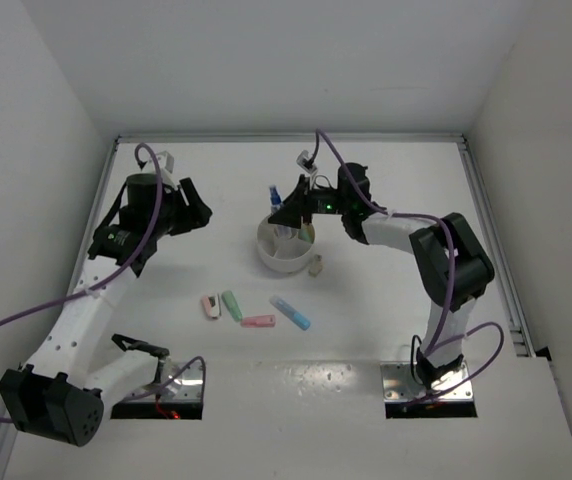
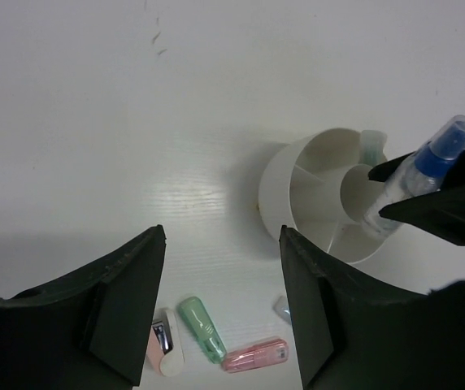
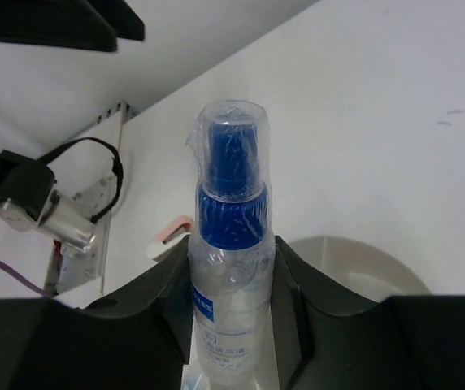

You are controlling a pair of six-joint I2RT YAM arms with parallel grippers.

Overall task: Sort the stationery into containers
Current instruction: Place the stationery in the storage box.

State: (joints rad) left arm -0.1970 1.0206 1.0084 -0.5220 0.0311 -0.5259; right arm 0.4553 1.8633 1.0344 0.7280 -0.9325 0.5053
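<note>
The spray bottle (image 3: 231,268) shows whole, down to its base, the white tub (image 3: 362,264) mostly hidden.

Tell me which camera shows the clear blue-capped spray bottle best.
Right wrist: the clear blue-capped spray bottle fills the frame, held in the right gripper. Left wrist shows it slanted over the round white tub; top external, only a blue speck.

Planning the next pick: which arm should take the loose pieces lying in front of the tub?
Left, probably. The left gripper is open and empty, with the green piece and pink piece in its view; the right gripper is clamped on the blue-capped bottle over the tub.
</note>
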